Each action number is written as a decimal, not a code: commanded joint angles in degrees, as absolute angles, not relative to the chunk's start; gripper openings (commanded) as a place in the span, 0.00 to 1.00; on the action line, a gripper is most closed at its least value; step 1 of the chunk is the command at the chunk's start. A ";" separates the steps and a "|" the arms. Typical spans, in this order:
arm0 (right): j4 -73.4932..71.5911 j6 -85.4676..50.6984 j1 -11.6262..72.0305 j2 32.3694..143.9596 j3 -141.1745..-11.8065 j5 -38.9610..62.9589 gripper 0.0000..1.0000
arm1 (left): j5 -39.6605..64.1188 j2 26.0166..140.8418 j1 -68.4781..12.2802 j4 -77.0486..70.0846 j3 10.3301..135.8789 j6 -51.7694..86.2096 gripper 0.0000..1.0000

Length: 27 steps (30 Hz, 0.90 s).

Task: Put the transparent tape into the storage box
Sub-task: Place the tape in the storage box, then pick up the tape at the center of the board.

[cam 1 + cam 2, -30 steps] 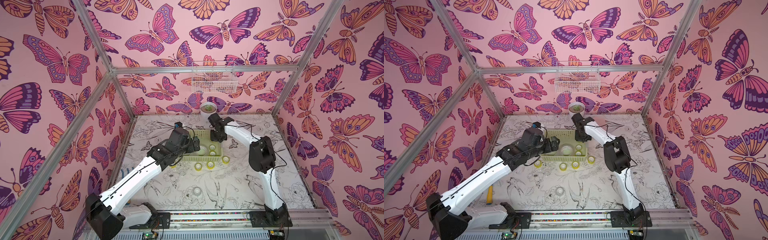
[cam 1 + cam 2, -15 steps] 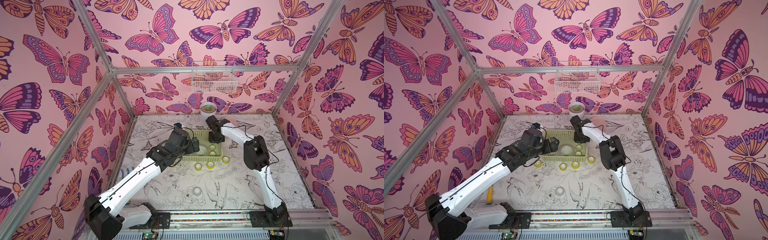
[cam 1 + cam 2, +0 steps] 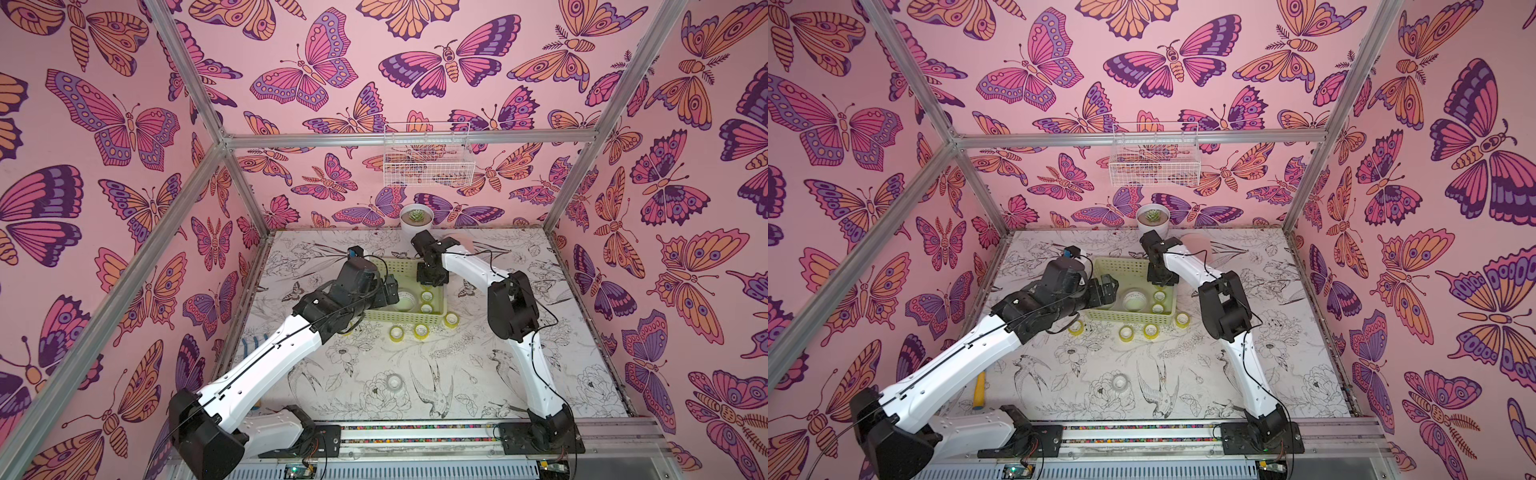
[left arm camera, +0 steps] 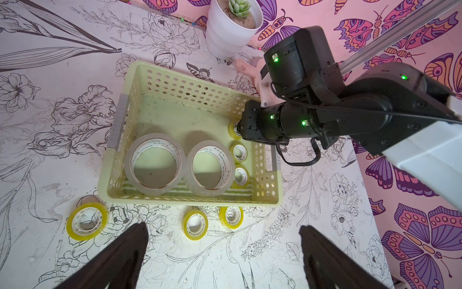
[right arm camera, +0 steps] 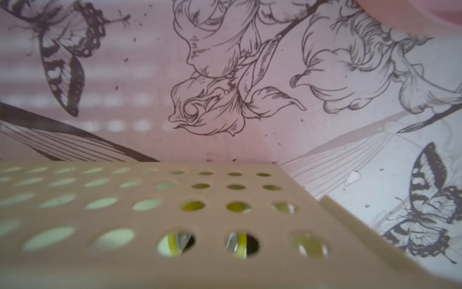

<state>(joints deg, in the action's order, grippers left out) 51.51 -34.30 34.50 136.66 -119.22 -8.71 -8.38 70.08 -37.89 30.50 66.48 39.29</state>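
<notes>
Four rolls of transparent tape [image 4: 153, 187] lie in the storage box [image 4: 192, 200]; a fifth roll [image 4: 233, 130] sits under my right gripper [image 3: 432, 280] in the far-right corner, grip hidden, can't tell. Left gripper [image 4: 222, 227] spread wide, empty, over the box's left end. Four yellow rolls [image 3: 1150, 330] outside along near wall; plant pot [image 3: 417, 220] behind.

Matt perforated plastic storage box [image 4: 187, 85], glossy transparent tape [image 4: 155, 189], smooth white plastic pot [image 4: 230, 32]

perforated storage box [image 5: 215, 220], yellow tape [image 5: 173, 246] behind its holes
</notes>
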 commanded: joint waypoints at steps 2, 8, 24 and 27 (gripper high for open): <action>52.54 -34.72 34.45 129.54 -119.05 -8.84 0.34 | -7.65 70.29 -37.59 31.57 66.36 39.37 1.00; 52.16 -34.10 34.56 124.21 -117.33 -7.53 0.41 | -7.49 70.65 -37.56 31.64 66.79 39.05 1.00; 49.90 -36.38 34.54 104.68 -97.66 -8.05 0.95 | -4.91 70.57 -37.21 31.95 66.03 35.34 1.00; 49.63 -38.41 34.55 101.15 -93.40 -8.34 0.99 | -3.33 69.94 -37.12 32.47 65.45 34.27 1.00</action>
